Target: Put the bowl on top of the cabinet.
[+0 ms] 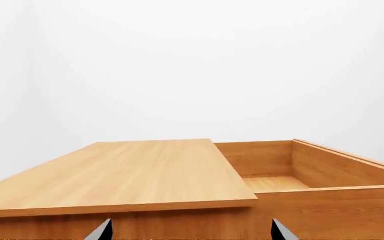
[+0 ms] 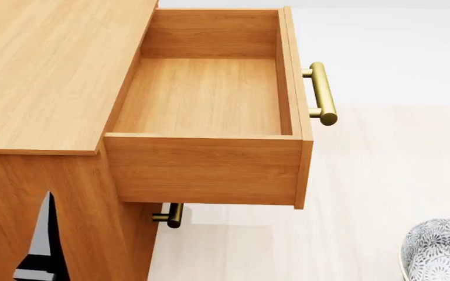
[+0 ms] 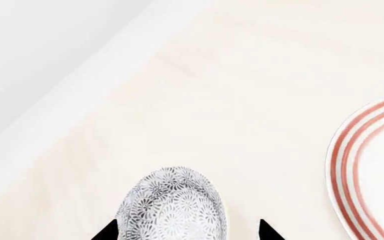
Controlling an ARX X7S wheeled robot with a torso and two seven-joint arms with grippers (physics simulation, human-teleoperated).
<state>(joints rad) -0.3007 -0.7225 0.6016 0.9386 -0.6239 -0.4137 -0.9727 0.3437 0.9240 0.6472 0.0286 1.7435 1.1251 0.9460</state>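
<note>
The bowl (image 3: 175, 205), white with a dense grey floral pattern, lies between the fingertips of my right gripper (image 3: 186, 231). The jaws stand wide; one tip is at the bowl's side, while a gap remains at the other. In the head view only part of the bowl (image 2: 442, 250) shows, at the lower right corner on the pale floor. The cabinet (image 2: 45, 64) is honey-brown wood with a flat bare top (image 1: 118, 172). My left gripper (image 1: 190, 231) is open with nothing between its fingers, right in front of the cabinet's face, just under the top's edge.
The cabinet's top drawer (image 2: 209, 93) is pulled fully out and holds nothing; its brass bar handle (image 2: 323, 93) sticks out to the right. A second brass handle (image 2: 171, 215) shows below it. A white plate with red rings (image 3: 372, 170) lies on the floor near the bowl.
</note>
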